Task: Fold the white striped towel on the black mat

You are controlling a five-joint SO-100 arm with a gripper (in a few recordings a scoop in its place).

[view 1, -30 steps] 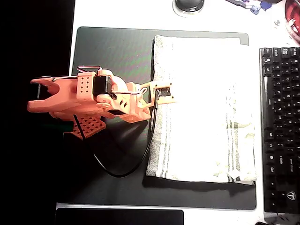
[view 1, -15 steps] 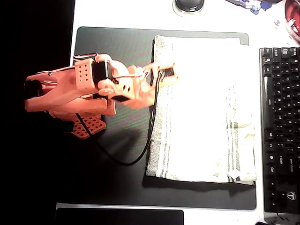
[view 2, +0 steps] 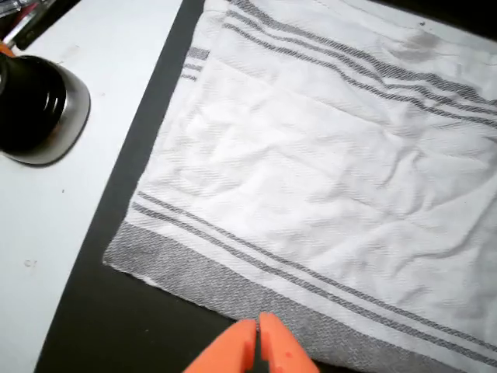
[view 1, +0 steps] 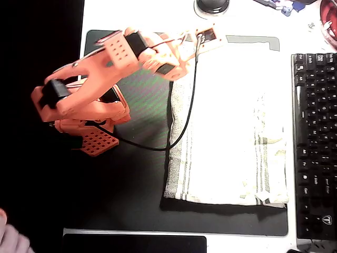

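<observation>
A white table (view 1: 142, 15) is carrying the black mat (view 1: 131, 195), with a black keyboard (view 1: 315, 142) lying just right of it in the overhead view. A round black-and-silver object (view 2: 35, 105) is sitting on the table beside the mat's edge.

White desk (view 1: 142, 13) (brightly lit); black keyboard (view 1: 315, 142) right

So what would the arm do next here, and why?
Probably open and dip onto the near corner of the white striped towel. The gripper looks shut, hovering just short of that edge, and the towel lies flat, already in layers, on the black mat.
</observation>
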